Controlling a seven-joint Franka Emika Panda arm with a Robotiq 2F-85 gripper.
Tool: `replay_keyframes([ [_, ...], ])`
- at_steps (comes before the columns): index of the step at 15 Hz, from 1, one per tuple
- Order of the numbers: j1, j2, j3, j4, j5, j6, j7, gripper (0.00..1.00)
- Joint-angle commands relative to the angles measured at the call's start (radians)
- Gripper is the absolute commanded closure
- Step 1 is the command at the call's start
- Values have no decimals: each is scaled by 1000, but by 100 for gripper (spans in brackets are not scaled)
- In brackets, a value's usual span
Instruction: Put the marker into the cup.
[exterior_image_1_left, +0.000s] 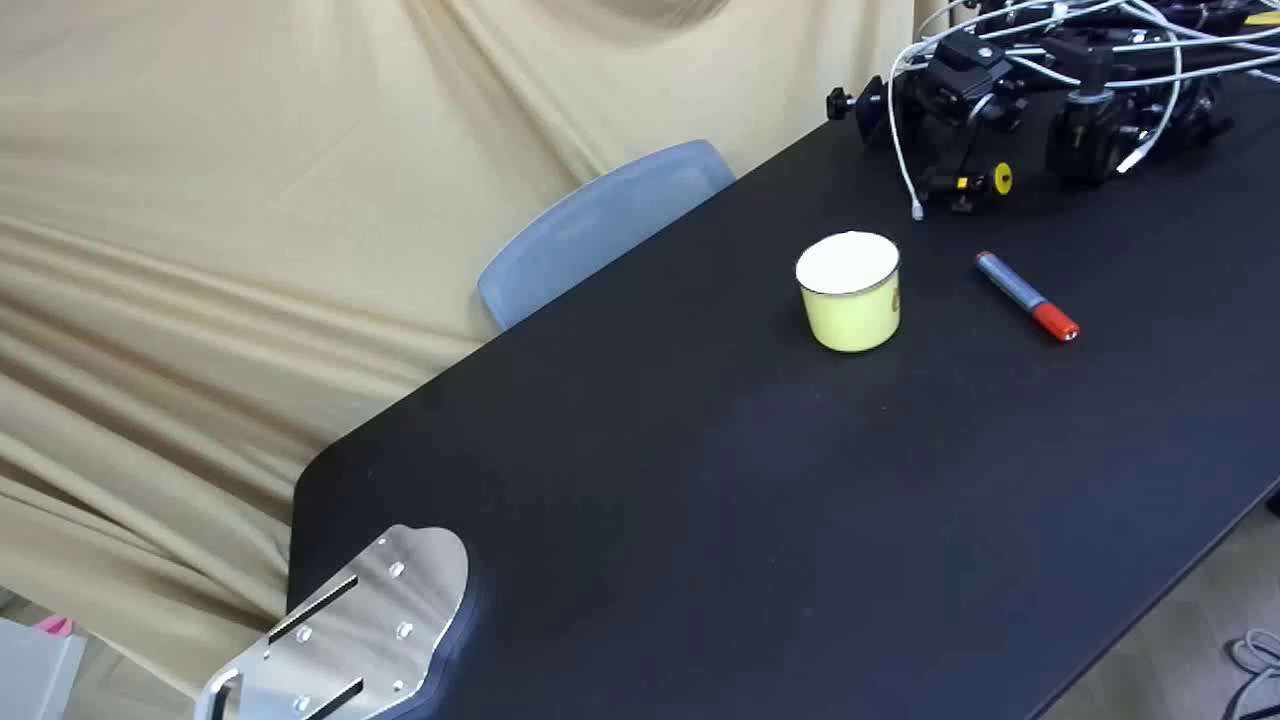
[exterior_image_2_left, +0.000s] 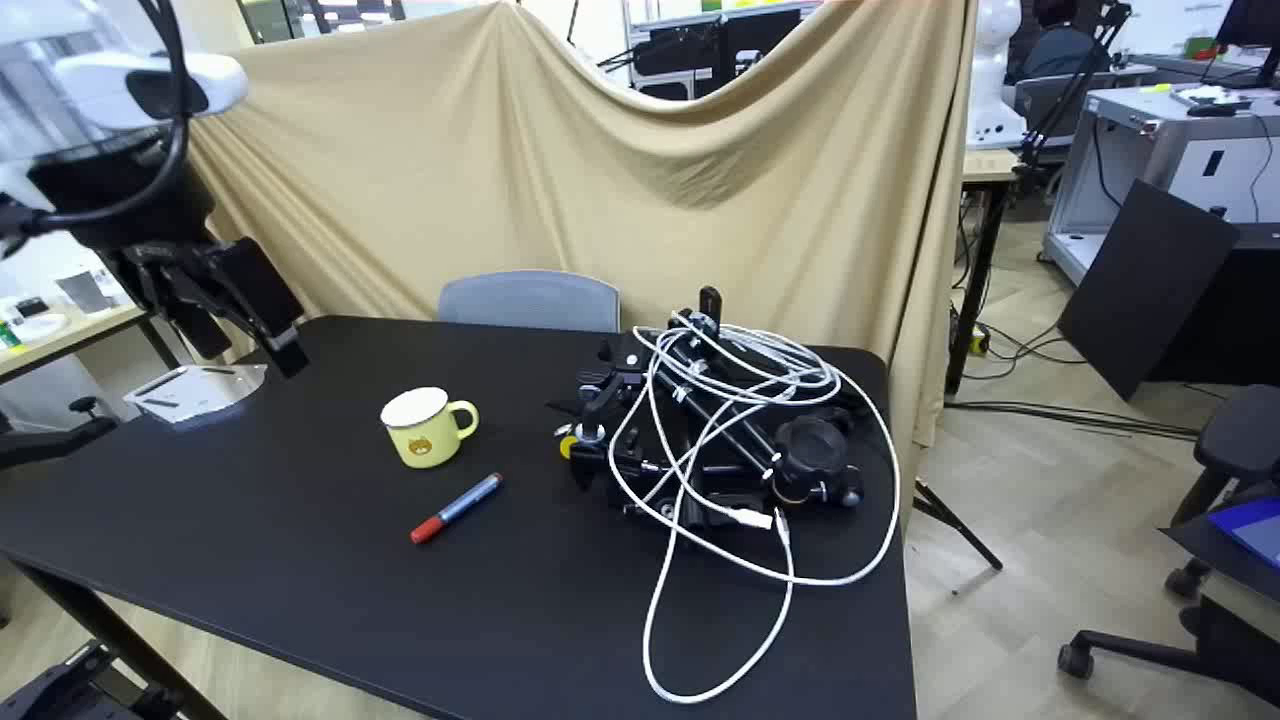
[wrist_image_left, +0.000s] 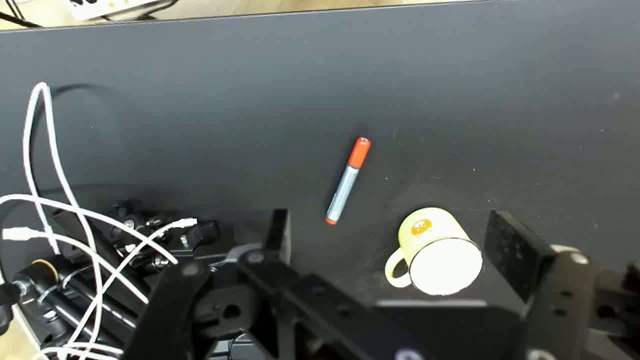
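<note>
Hanging with jaws parted, the pincer (wrist_image_left: 397, 241) has the yellow mug (wrist_image_left: 434, 251) and red-capped marker (wrist_image_left: 348, 181) apparently well below it.

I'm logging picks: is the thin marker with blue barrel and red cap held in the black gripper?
No, in an exterior view the marker lies on the black tabletop, apart from the open gripper.

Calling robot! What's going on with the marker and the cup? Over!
Jaws open, empty. Marker lying on table beside upright cup, not inside yet. White cables and black gear nearby, touching neither.
</note>
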Motion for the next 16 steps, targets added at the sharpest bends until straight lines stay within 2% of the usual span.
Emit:
replay_keyframes([
  [1,-2,1,2,2,2,-3,-1,0],
  [13,-2,1,2,3,2,-3,-1,0],
  [16,3,62,16,10,17,41,27,0],
])
